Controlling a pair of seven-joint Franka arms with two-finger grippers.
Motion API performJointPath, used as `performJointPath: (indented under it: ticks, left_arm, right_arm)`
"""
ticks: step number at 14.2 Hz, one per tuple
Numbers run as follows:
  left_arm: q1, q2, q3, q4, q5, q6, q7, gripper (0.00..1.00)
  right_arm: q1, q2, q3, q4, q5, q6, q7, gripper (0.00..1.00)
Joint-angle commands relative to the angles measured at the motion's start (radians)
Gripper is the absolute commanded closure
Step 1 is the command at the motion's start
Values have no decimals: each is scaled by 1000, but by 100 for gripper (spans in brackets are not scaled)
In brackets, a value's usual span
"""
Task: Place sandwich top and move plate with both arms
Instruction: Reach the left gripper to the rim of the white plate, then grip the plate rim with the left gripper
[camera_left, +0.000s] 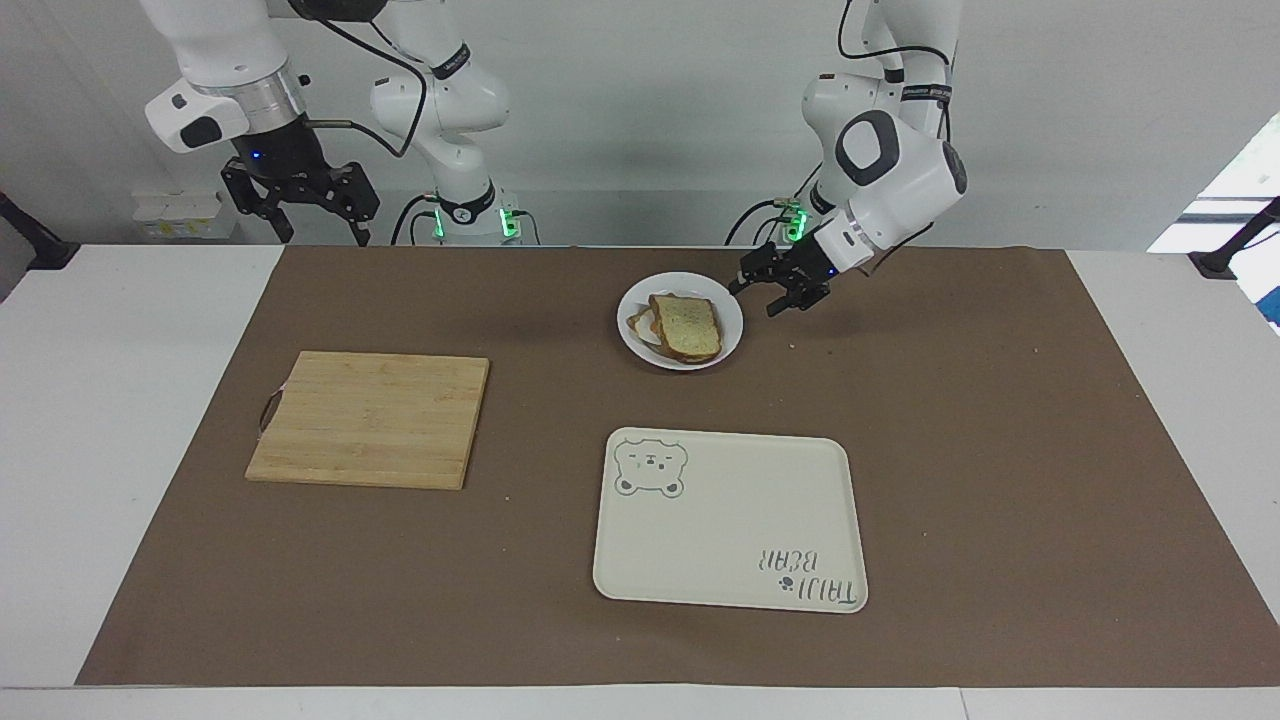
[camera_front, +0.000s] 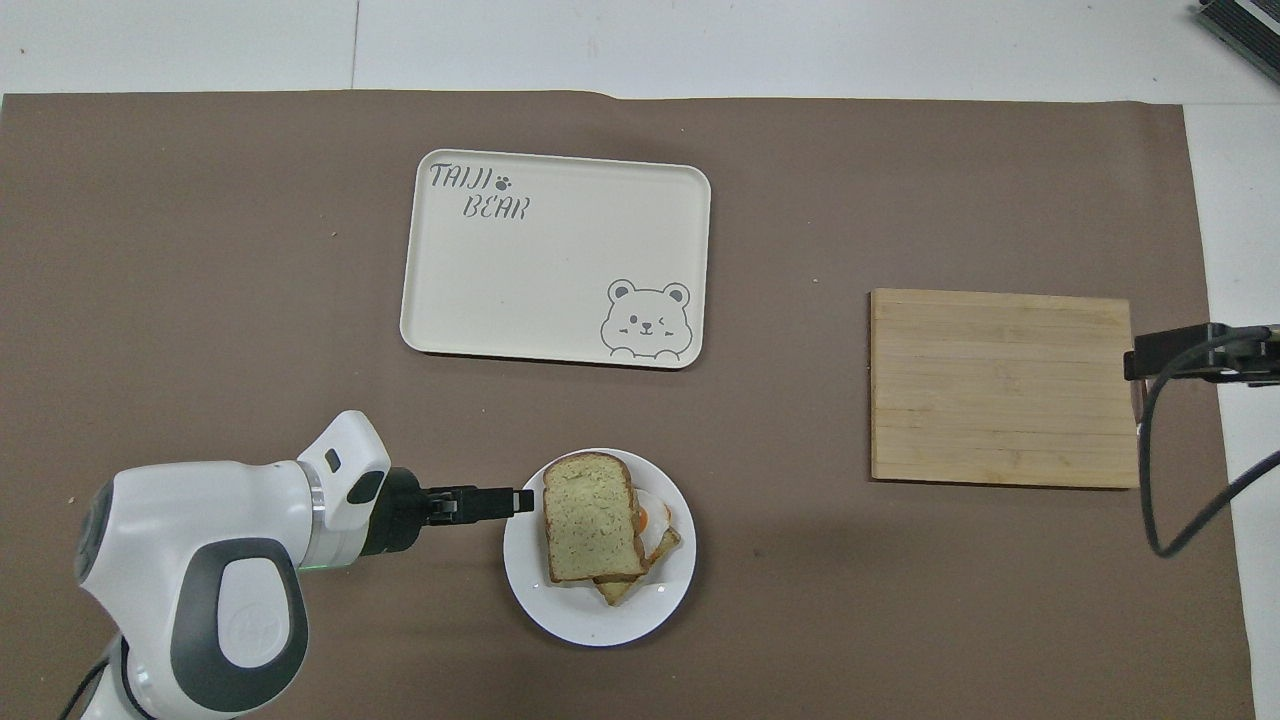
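Note:
The sandwich top (camera_left: 687, 325) (camera_front: 592, 518) lies on a bread slice with a fried egg, both on the white plate (camera_left: 680, 364) (camera_front: 600, 625). The plate sits on the brown mat close to the robots, near the middle of the table. My left gripper (camera_left: 755, 300) (camera_front: 522, 500) is well above the plate's rim on the left arm's side. It is open, holds nothing, and points at the bread. My right gripper (camera_left: 312, 232) (camera_front: 1140, 362) waits open and raised over the table's edge at the right arm's end, by the cutting board.
A cream tray with a bear drawing (camera_left: 730, 520) (camera_front: 555, 260) lies farther from the robots than the plate. A bamboo cutting board (camera_left: 370, 420) (camera_front: 1000, 385) lies toward the right arm's end. A brown mat (camera_left: 1000, 450) covers the table.

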Motion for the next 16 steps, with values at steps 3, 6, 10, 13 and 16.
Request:
performJointPath:
  ticks: [3, 6, 10, 13, 16]
  left_arm:
    - [-11, -15, 21, -105, -108, 42, 154, 0]
    - [-11, 3, 19, -159, -245, 80, 303, 0]
    - [-11, 14, 19, -179, -309, 82, 322, 18]
    - [-11, 41, 19, -182, -360, 82, 394, 28]
    - [-13, 98, 19, -186, -474, 82, 519, 31]
  right_arm:
    - [-8, 2, 1, 12, 5, -13, -24, 0]
    - [-8, 2, 1, 12, 5, -13, -24, 0]
    - [-8, 2, 1, 12, 5, -13, -24, 0]
    - [-8, 2, 1, 12, 5, -13, -24, 0]
    - [-8, 2, 1, 12, 5, -13, -24, 0]
